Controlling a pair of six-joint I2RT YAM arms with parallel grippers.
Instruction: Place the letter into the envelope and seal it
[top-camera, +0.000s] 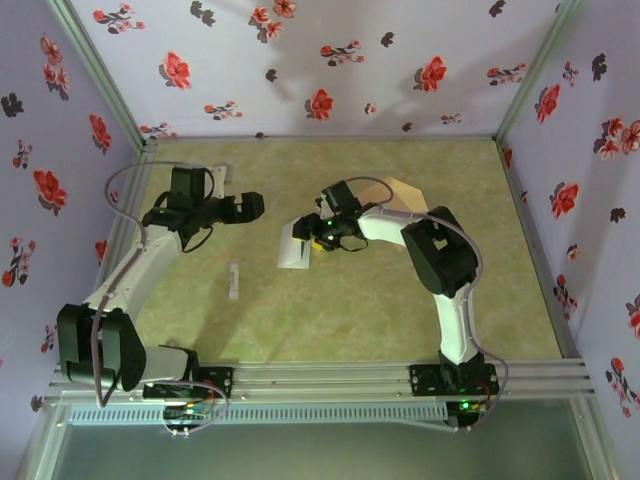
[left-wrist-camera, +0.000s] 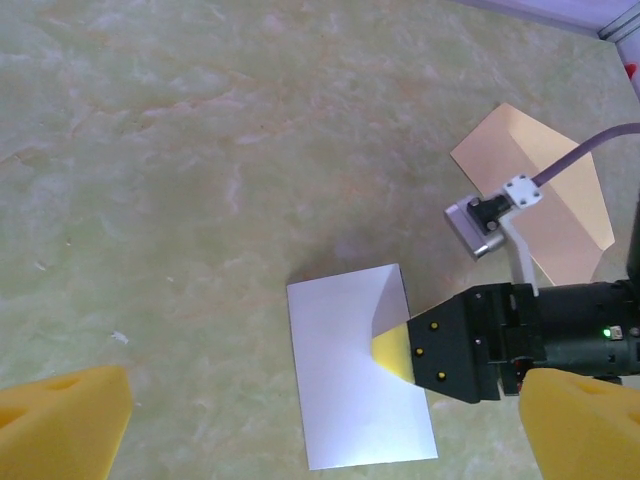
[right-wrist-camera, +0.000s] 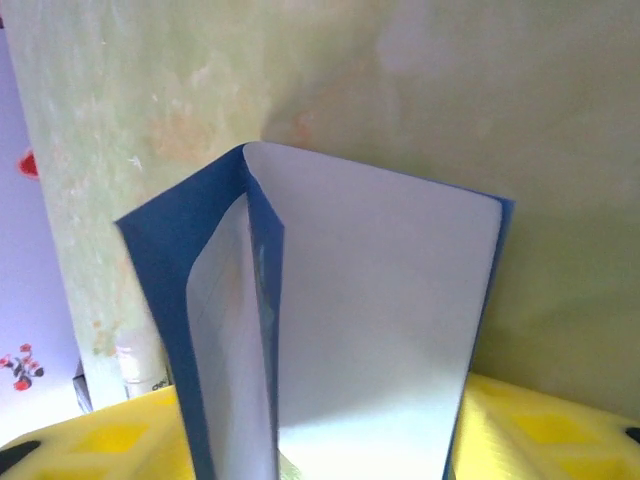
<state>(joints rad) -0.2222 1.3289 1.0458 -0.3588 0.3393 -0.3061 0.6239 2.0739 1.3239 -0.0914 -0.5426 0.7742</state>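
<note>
Letter (top-camera: 293, 250): on the middle of the surface (top-camera: 400, 320), near the tan envelope (top-camera: 402, 194), to its left.
Top view: we see a plain white sheet.
Right wrist view: we see it folded, white outside, blue inside, loosely bowed.
Right gripper (top-camera: 314, 238): pads apart, the letter's near end between them.
Left gripper (top-camera: 255, 206): spread wide, holding nothing, left of the letter.

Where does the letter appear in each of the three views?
Top external: the letter lies mid-picture, just left of the right gripper.
Left wrist: the letter is at lower centre, a white sheet with the right gripper at its right edge.
Right wrist: the letter is at centre, folded, white outside, between the pads.
Shared landmark: the right gripper's yellow pads at the letter.
</note>
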